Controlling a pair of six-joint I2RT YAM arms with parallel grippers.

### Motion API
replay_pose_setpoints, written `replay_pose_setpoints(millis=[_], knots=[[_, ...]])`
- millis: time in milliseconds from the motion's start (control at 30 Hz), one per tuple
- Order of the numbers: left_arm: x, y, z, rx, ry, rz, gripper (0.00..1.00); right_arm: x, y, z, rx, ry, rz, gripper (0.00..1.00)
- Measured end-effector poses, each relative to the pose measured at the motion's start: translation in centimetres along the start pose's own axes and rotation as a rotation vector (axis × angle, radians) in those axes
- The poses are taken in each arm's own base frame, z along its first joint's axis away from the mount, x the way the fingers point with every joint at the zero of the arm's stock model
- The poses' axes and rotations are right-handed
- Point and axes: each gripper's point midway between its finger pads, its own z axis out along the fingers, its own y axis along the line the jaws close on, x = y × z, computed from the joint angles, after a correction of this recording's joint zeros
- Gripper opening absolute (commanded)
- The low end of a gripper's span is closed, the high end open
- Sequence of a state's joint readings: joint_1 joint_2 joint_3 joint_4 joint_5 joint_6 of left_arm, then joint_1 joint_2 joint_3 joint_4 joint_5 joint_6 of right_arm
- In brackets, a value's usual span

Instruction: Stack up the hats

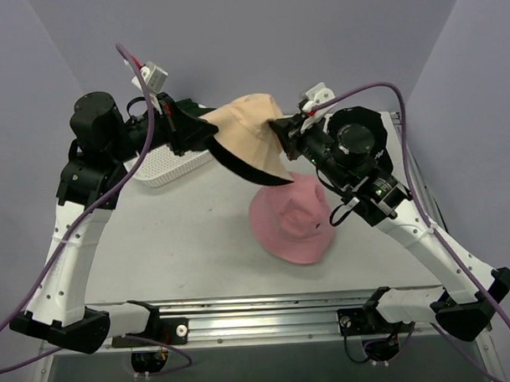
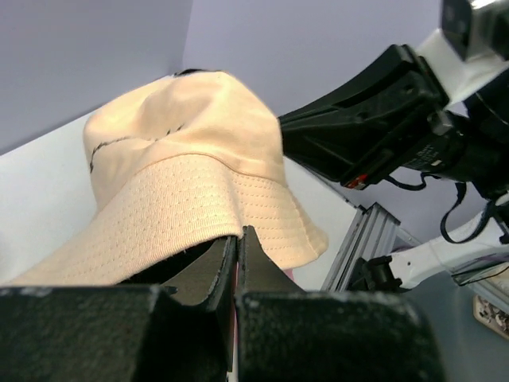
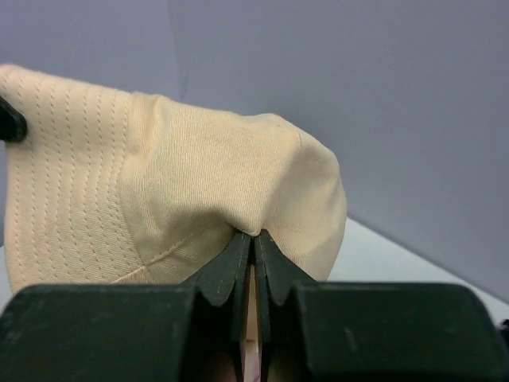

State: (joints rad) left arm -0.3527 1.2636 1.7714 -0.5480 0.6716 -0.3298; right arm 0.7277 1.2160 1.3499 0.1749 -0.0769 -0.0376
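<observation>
The left gripper (image 1: 201,130) and right gripper (image 1: 278,128), both closed, pinch opposite sides of the tan bucket hat (image 1: 246,124) in the air, and the pink bucket hat (image 1: 292,221) lies below it, slightly nearer and rightward.

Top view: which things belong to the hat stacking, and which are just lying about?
Job: tan bucket hat, pinched in the air by the left gripper and right gripper; pink bucket hat, on the table.
Lying about: white mesh basket, at the far left.
</observation>
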Motion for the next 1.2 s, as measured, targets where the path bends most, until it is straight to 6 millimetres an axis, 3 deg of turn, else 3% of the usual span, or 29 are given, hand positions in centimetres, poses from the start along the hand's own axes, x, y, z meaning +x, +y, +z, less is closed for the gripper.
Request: replay_pose_setpoints(millis=[167,333,467,633,733,833,1200], knots=[[-0.8,0.4,3.1,0.092,-0.053,-0.044,0.02,-5.4,-2.9,-1.7,0.138,-0.098,-0.124,0.00],[0.5,-0.3,6.1,0.195,-0.057,-0.094,0.02,-7.1,-4.9,-3.7,0.227,-0.118,-0.247,0.00],[3.2,-1.2,8.9,0.262,-0.018,-0.115,0.02,-5.9,-6.7,-5.2,0.298,-0.084,-0.320,0.00],[7.9,-1.4,11.2,0.296,0.064,-0.157,0.02,-2.2,-8.4,-6.1,0.365,0.014,-0.390,0.00],[9.7,-0.9,11.8,0.295,0.083,-0.174,0.02,-0.2,-9.1,-6.5,0.388,0.064,-0.418,0.00],[10.6,-0.6,12.2,0.297,0.081,-0.182,0.02,0.8,-9.6,-6.9,0.402,0.094,-0.444,0.00],[12.1,0.2,15.6,0.335,0.069,-0.198,0.02,1.9,-12.8,-7.1,0.453,0.135,-0.469,0.00]])
